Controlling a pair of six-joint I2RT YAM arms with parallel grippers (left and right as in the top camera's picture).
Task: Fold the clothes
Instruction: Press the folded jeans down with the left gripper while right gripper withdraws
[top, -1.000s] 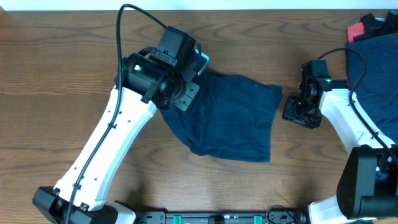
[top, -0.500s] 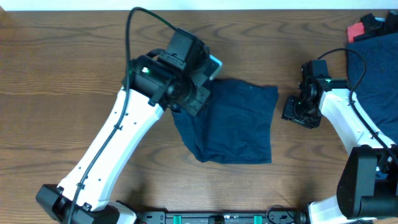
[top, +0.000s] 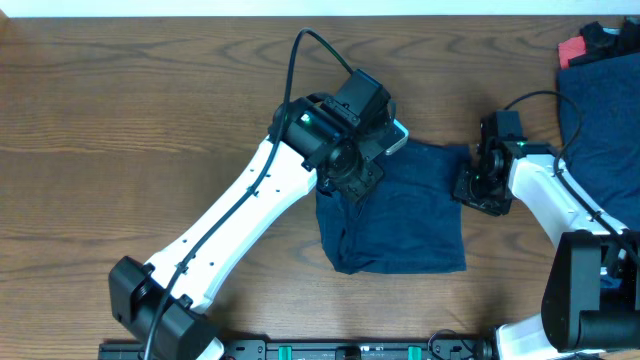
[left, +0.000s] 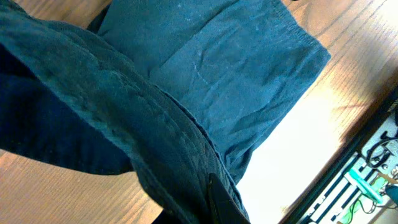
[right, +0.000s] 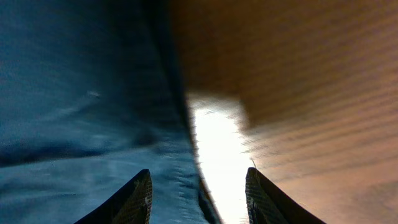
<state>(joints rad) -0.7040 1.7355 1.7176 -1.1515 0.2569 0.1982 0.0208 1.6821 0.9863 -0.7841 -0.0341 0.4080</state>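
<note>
Left arm: reaches on a long diagonal from the near-left table (top: 110, 110) edge up to the centre, wrist bent down. Left gripper (top: 348, 180) sits on the upper-left corner of the dark blue garment (top: 400, 220). In the left wrist view a raised fold of cloth (left: 124, 124) runs straight down to the one visible finger (left: 219, 198), so the gripper reads as clamped on that fold, narrow, cloth in between.

Garment: lies partly on the table, its left part held up in the air by the left gripper, spreading below and to the right of the left gripper, and reaching across to the right gripper (top: 476, 186). The outline is near-square, slightly longer across than deep in the overhead view; the stitched hem (left: 292, 31) forms the edge away from the left gripper. I can't tell which end is the top of the garment.

Right arm: comes up from the near-right edge, forearm angled toward the centre, wrist pitched down. The right gripper is at the garment's right edge, upper part. Its fingers (right: 138, 194) are partly open with the garment's hemmed edge (right: 180, 155) lying between them; nothing is clamped.

Beyond the right gripper, at the far-right corner: a pile of dark clothes (top: 605, 95) and a red item (top: 572, 50).
</note>
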